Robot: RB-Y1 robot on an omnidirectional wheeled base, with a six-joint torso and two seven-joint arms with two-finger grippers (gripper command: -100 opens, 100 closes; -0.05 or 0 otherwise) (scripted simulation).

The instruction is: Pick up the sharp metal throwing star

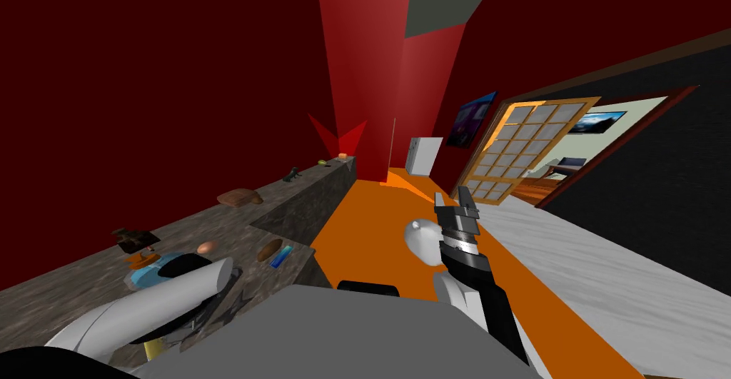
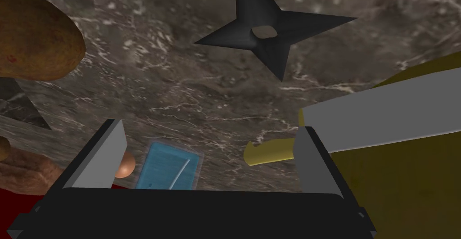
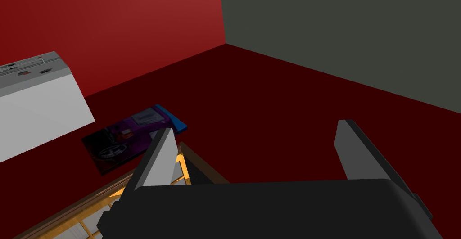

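The throwing star point(image 2: 270, 33) is dark and four-pointed with a hole in its centre. It lies flat on the marbled grey counter point(image 2: 189, 92), ahead of my left gripper point(image 2: 209, 160) and apart from it. That gripper is open, with nothing gripped; a pale blue card point(image 2: 169, 171) lies on the counter under the gap between its fingers. In the head view my left forearm point(image 1: 164, 296) reaches over the counter and a dark point of the star point(image 1: 234, 309) shows beside it. My right gripper point(image 1: 452, 198) is raised over the orange floor, open and holding nothing.
A yellow-handled tool point(image 2: 268, 153) with a flat grey blade point(image 2: 382, 114) lies close to the star. A brown potato-like lump point(image 2: 36, 38), a small egg point(image 2: 125, 164) and a bread loaf point(image 1: 239, 198) also sit on the counter. A glazed door point(image 1: 528, 146) stands open at the right.
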